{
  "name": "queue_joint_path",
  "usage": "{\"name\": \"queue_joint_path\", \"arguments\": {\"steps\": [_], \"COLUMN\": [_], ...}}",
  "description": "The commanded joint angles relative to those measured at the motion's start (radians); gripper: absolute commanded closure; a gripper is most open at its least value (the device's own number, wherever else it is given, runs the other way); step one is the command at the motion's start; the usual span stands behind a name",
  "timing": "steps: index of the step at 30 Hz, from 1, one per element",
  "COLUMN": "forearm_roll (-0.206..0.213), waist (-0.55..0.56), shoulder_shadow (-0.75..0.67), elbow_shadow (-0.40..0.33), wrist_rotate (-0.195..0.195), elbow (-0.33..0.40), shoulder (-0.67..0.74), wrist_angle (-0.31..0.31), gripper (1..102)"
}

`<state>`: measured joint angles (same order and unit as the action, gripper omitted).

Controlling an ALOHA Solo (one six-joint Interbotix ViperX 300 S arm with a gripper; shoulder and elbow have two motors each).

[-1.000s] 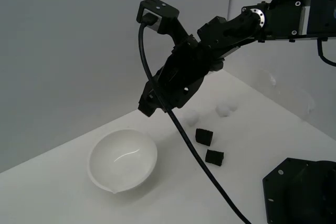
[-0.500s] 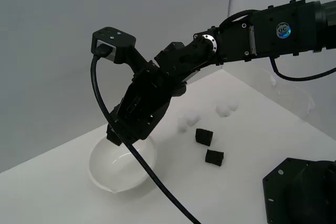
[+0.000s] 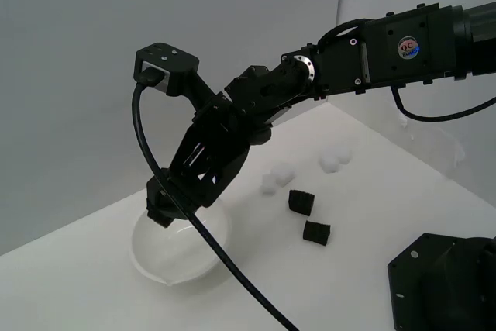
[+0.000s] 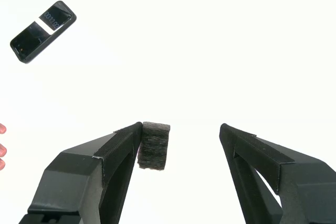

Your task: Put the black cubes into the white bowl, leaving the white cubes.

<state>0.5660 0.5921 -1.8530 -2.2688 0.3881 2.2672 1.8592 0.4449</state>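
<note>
The gripper [image 3: 164, 205] has swung from the cube cluster to the white bowl's [image 3: 209, 257] far-left rim and now stands open, a black cube [image 4: 154, 145] clinging to one finger above it, so release looks underway; two black cubes [image 3: 301, 201] remain right

The arm has swung from above the cubes toward the exterior view's left, and its hand [image 3: 164, 208] now hangs lower over the white bowl [image 3: 203, 257], fingers spread apart.
</note>
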Motion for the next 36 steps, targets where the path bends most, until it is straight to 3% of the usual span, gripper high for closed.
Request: {"name": "queue_joint_path", "arguments": {"steps": [1,12,19,24,31,36], "forearm_roll": [0.02,0.006,-0.014,-0.055,-0.112,-0.144], "waist": [0.008,-0.041,-0.282,-0.402,-0.436,-0.436], "shoulder_shadow": [-0.023,-0.063,-0.196,-0.304,-0.357,-0.356], "elbow_shadow": [0.028,0.018,-0.08,-0.143,-0.187,-0.218], "wrist_rotate": [0.005,0.011,0.014,0.017,0.018,0.017], "elbow": [-0.02,-0.011,0.083,0.146,0.189,0.222], "shoulder": [0.018,0.058,0.192,0.299,0.351,0.35], "wrist_angle": [-0.003,0.011,0.198,0.281,0.413,0.456], "gripper": [17,16,16,16,17,18]}}
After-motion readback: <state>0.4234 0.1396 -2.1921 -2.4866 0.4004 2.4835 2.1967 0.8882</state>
